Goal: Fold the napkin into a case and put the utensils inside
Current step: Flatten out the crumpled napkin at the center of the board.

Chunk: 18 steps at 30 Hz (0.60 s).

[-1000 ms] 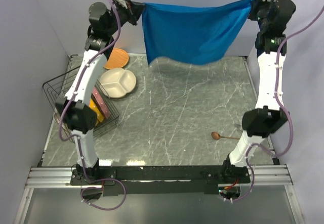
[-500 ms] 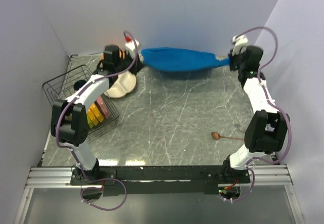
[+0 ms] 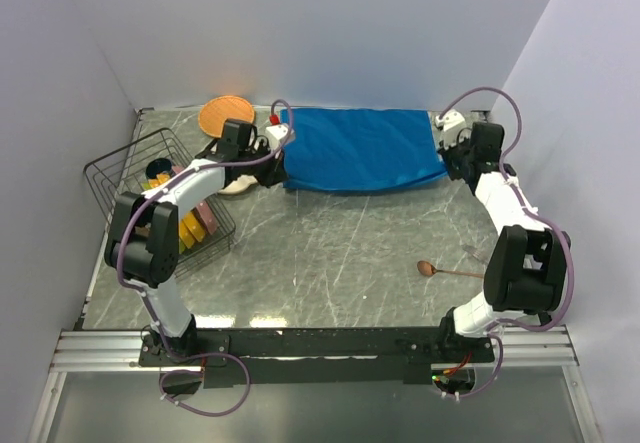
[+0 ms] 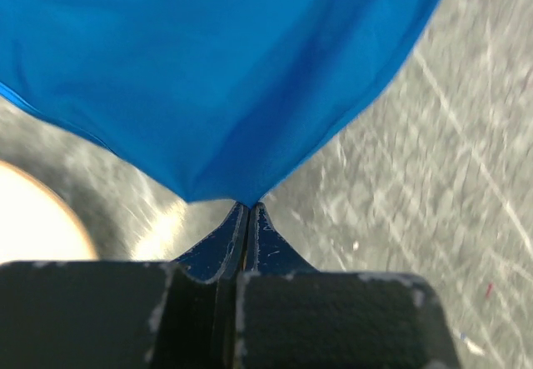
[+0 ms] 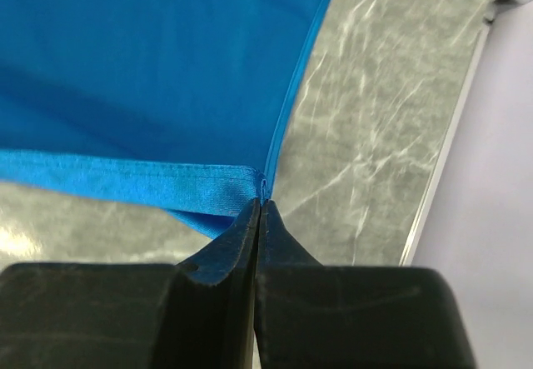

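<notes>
The napkin [image 3: 362, 150] lies spread as a wide blue rectangle along the far side of the desk [image 3: 340, 243], its long edges running left to right. At its right near corner a second hemmed layer shows under the top one, so it seems to be doubled over, though the overhead view is too coarse to be sure. The left hand [image 4: 248, 206] is at the napkin's left near corner, its fingers pressed together and pinching a drawn-up point of cloth. The right hand [image 5: 260, 204] is at the napkin's right near corner, its fingers likewise pressed together on the hemmed corner, low over the desk. A wooden spoon [image 3: 428, 268] lies well apart from the napkin, toward the near right, bowl to the left and handle to the right. Just left of the napkin an orange plate [image 3: 224, 115] lies at the far edge, and a white plate [image 3: 238, 185] shows partly under the left arm. Further left of the napkin stands a wire basket [image 3: 130, 168] holding coloured flat pieces
</notes>
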Available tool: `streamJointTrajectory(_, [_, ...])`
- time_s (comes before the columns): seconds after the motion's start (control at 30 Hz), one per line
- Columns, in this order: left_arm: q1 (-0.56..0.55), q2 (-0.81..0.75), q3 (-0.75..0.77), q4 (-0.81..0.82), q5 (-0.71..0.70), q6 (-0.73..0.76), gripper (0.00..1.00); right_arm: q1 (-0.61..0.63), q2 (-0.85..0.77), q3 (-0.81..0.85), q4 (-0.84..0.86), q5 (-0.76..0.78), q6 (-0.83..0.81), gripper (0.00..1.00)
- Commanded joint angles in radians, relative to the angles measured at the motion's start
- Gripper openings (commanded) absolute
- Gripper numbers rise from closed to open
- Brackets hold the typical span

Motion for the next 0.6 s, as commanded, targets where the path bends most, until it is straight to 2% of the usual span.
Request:
streamJointTrajectory(0.0, [-0.006,-0.016,-0.041,-0.063,0.012,0.08,0.02,0.008,-0.067,-0.068,-0.092,-0.002,-0.127,0.0])
streamJointTrajectory(0.17, [-0.031,-0.063,-0.111,-0.125,0.02,0.155,0.05,0.011,-0.107,-0.145,-0.182,-0.019,-0.237,0.0])
streamJointTrajectory(0.23, [-0.05,-0.085,-0.151,-0.181,0.02,0.201,0.11,0.009,-0.116,-0.175,-0.213,-0.016,-0.3,0.01])
streamJointTrajectory(0.27, [-0.06,-0.101,-0.159,-0.217,0.014,0.267,0.21,0.009,-0.124,-0.181,-0.26,-0.016,-0.322,0.09])
streamJointTrajectory(0.3, [-0.075,-0.111,-0.165,-0.251,0.014,0.299,0.27,0.009,-0.128,-0.184,-0.291,-0.019,-0.363,0.2])
streamJointTrajectory(0.33, [-0.078,-0.12,-0.17,-0.314,0.014,0.325,0.3,0.009,-0.131,-0.181,-0.32,-0.031,-0.376,0.48])
streamJointTrajectory(0.37, [-0.078,-0.14,-0.17,-0.339,0.023,0.356,0.38,0.006,-0.145,-0.175,-0.383,-0.034,-0.386,0.61])
streamJointTrajectory(0.4, [-0.075,-0.149,-0.167,-0.365,0.024,0.37,0.4,0.003,-0.15,-0.166,-0.414,-0.039,-0.389,0.71])
streamJointTrajectory(0.43, [-0.074,-0.155,-0.15,-0.42,0.027,0.387,0.42,0.002,-0.157,-0.127,-0.448,-0.068,-0.388,0.95])
streamJointTrajectory(0.47, [-0.069,-0.167,-0.139,-0.438,0.034,0.407,0.45,-0.003,-0.154,-0.103,-0.516,-0.082,-0.38,1.0])
streamJointTrajectory(0.57, [-0.064,-0.171,-0.093,-0.439,0.038,0.377,0.46,-0.003,-0.096,0.012,-0.604,-0.122,-0.321,0.99])
